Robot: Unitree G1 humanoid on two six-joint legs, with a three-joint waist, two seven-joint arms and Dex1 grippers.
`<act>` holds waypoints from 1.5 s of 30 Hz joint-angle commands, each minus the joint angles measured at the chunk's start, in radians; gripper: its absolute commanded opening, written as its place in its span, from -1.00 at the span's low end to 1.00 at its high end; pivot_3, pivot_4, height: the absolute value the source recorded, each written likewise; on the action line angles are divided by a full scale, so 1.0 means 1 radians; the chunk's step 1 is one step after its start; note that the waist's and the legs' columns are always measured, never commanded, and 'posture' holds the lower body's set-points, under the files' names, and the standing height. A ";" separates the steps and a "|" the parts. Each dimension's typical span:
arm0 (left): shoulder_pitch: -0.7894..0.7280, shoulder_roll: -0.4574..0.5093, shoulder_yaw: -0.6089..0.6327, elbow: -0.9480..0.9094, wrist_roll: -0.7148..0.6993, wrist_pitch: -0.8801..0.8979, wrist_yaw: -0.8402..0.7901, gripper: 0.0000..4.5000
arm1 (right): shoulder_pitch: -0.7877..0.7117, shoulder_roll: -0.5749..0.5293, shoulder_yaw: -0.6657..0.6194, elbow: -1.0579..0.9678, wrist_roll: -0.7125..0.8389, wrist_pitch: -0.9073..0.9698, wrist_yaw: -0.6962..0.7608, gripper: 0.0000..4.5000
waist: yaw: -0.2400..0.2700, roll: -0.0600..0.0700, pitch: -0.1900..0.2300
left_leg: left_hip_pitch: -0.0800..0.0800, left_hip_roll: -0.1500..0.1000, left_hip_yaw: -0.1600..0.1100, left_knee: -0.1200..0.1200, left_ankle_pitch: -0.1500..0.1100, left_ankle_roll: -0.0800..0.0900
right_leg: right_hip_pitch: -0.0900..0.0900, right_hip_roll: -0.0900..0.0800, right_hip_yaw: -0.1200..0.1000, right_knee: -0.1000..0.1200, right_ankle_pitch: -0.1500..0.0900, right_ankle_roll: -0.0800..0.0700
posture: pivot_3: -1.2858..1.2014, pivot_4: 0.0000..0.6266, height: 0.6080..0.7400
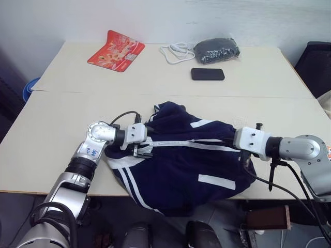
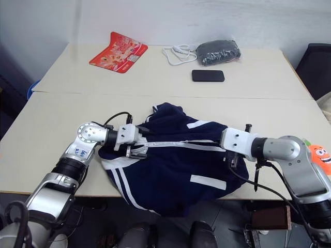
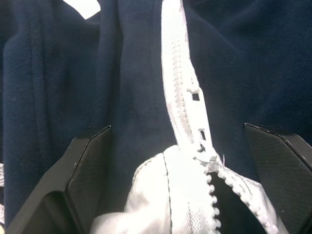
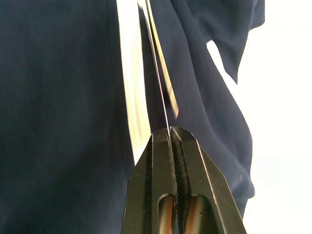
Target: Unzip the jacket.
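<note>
The navy jacket [image 1: 186, 170] with white stripes lies bunched at the table's front edge, partly hanging over it. Its white zipper [image 3: 178, 83] runs across the front between my two grippers, pulled fairly straight. My left gripper [image 1: 147, 150] is open at the jacket's left end. Its black fingers [image 3: 87, 161] stand on either side of the zipper, where the slider [image 3: 202, 146] sits and the teeth split apart below it. My right gripper [image 4: 170, 129] is shut on a thin edge of the jacket along the zipper at the right end [image 1: 232, 138].
At the back of the table [image 1: 62, 113] lie a red packet [image 1: 116, 50], a white cable [image 1: 176, 51], a dark grey speckled bundle [image 1: 216, 50] and a black phone [image 1: 207, 74]. A dark chair [image 1: 315, 62] stands at the right. An orange toy [image 2: 319, 153] is beside my right arm.
</note>
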 commanded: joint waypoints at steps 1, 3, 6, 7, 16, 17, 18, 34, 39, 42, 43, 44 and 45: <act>0.026 0.019 -0.006 0.033 0.041 0.008 0.014 1.00 | 0.006 -0.012 -0.048 -0.001 0.022 -0.021 0.005 -0.97 | 0.000 0.000 0.000 | 0.000 0.000 0.000 0.000 0.000 0.000 | 0.000 0.000 0.000 0.000 0.000 0.000 | 0.03 -0.52 1.00; 0.026 0.021 -0.005 0.031 0.040 0.011 0.014 1.00 | 0.019 -0.017 -0.059 0.014 0.017 -0.037 0.002 -0.97 | 0.000 0.000 0.000 | 0.000 0.000 0.000 0.000 0.000 0.000 | 0.000 0.000 0.000 0.000 0.000 0.000 | 0.03 -0.52 1.00; 0.027 0.021 -0.005 0.027 0.040 0.012 0.014 1.00 | 0.040 -0.028 -0.073 0.038 0.012 -0.067 0.005 -0.97 | 0.001 0.000 0.000 | 0.000 0.000 0.000 0.000 0.000 0.000 | 0.000 0.000 0.000 0.000 0.000 0.000 | 0.03 -0.52 1.00; 0.028 0.020 -0.004 0.023 0.038 0.015 0.013 1.00 | 0.046 -0.030 -0.079 0.040 0.016 -0.077 0.011 -0.97 | 0.000 0.000 0.000 | 0.000 0.000 0.000 0.000 0.000 0.000 | 0.000 0.000 0.000 0.000 0.000 0.000 | 0.03 -0.52 1.00; 0.038 0.012 -0.006 -0.002 0.027 0.020 0.000 1.00 | 0.108 -0.103 -0.163 -0.021 0.069 -0.033 0.073 -0.27 | 0.000 0.000 0.000 | 0.000 0.000 0.000 0.000 0.000 0.000 | 0.000 0.000 0.000 0.000 0.000 0.000 | 0.03 -0.52 1.00; 0.037 0.011 -0.005 -0.002 0.027 0.021 -0.002 1.00 | 0.114 -0.117 -0.163 -0.026 0.066 -0.032 0.078 -0.12 | 0.000 0.000 0.000 | 0.000 0.000 0.000 0.000 0.000 0.000 | 0.000 0.000 0.000 0.000 0.000 0.000 | 0.03 -0.52 1.00; 0.036 0.010 -0.005 -0.004 0.027 0.022 -0.003 1.00 | 0.119 -0.126 -0.166 -0.033 0.066 -0.031 0.083 0.02 | 0.000 0.000 0.000 | 0.000 0.000 0.000 0.000 0.000 0.000 | 0.000 0.000 0.000 0.000 0.000 0.000 | 0.03 -0.52 1.00; 0.009 -0.015 -0.013 -0.027 0.029 0.046 -0.036 1.00 | -0.125 0.265 0.285 -0.351 -0.034 0.429 -0.278 0.18 | 0.000 -0.002 -0.001 | -0.002 0.000 -0.002 -0.001 0.000 0.000 | -0.001 0.000 -0.002 0.000 0.000 0.000 | 0.03 -0.52 1.00; 0.020 -0.011 -0.014 -0.025 0.029 0.040 -0.049 1.00 | -0.093 0.335 0.302 -0.383 -0.051 0.574 -0.363 0.18 | 0.000 -0.002 -0.001 | -0.003 -0.001 -0.002 -0.001 0.000 0.000 | -0.001 -0.001 -0.002 0.000 0.000 0.000 | 0.03 -0.52 1.00; 0.022 -0.012 -0.016 -0.022 0.031 0.039 -0.053 1.00 | -0.098 0.312 0.350 -0.374 -0.115 0.574 -0.382 0.18 | -0.002 -0.002 -0.001 | -0.002 0.000 -0.002 -0.001 0.000 0.000 | -0.002 0.000 -0.002 0.000 0.000 0.000 | 0.03 -0.52 1.00; 0.023 -0.012 -0.018 -0.024 0.031 0.040 -0.055 1.00 | -0.092 0.317 0.360 -0.383 -0.120 0.593 -0.390 0.18 | -0.002 -0.002 -0.001 | -0.002 0.000 -0.002 -0.001 0.000 0.000 | -0.002 -0.001 -0.002 0.000 0.000 0.000 | 0.03 -0.52 1.00; 0.024 -0.013 -0.019 -0.026 0.031 0.040 -0.055 1.00 | -0.086 0.327 0.366 -0.396 -0.118 0.616 -0.397 0.18 | -0.002 -0.002 -0.001 | -0.002 0.000 -0.002 -0.001 0.000 0.000 | -0.002 -0.001 -0.002 0.000 0.000 0.000 | 0.03 -0.52 1.00; 0.025 -0.014 -0.020 -0.029 0.031 0.041 -0.057 1.00 | -0.078 0.336 0.369 -0.413 -0.116 0.638 -0.403 0.18 | -0.001 -0.002 -0.001 | -0.002 0.000 -0.002 -0.001 0.000 0.000 | -0.002 -0.001 -0.002 0.000 0.000 0.000 | 0.03 -0.52 1.00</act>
